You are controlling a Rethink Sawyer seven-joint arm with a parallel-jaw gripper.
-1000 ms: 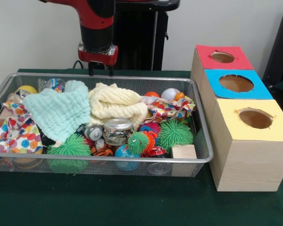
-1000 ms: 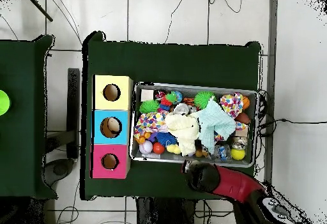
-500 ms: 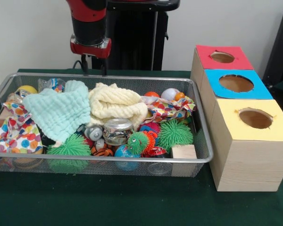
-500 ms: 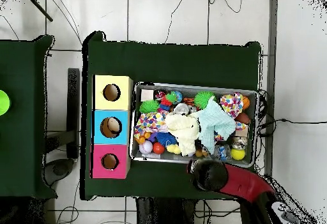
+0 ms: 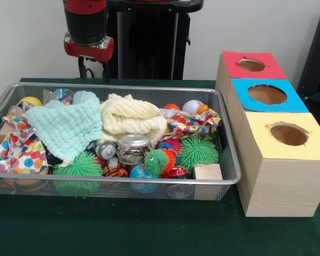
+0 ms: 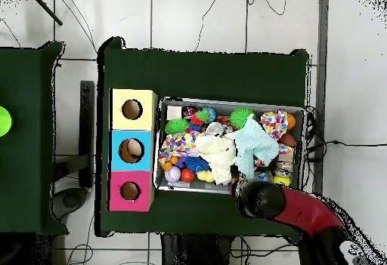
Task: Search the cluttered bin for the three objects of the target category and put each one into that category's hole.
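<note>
The wire mesh bin (image 5: 122, 180) is full of toys and cloths; it also shows in the overhead view (image 6: 230, 102). One see-through crinkly plastic piece with blue marks (image 5: 59, 96) lies in the bin's far left corner. Other see-through things show too, such as the clear jar in the bin's middle. My gripper (image 5: 92, 70) hangs open and empty above the bin's far rim, just right of that piece. In the overhead view only the red arm (image 6: 261, 199) shows, over the bin's bottom edge. The blue-topped box's hole (image 5: 266, 94) is right of the bin and shows from above too (image 6: 131, 150).
A mint cloth (image 5: 66, 125) and a cream cloth (image 5: 130, 117) cover the bin's middle. A silver can (image 5: 132, 148), green spiky balls (image 5: 197, 151) and a wooden block (image 5: 208, 172) lie in front. The red-topped box (image 5: 252, 65) and the yellow-topped box (image 5: 288, 134) flank the blue one.
My gripper has moved left along the bin's far rim in the front view and risen slightly. It stays open and empty. Nothing in the bin has moved.
</note>
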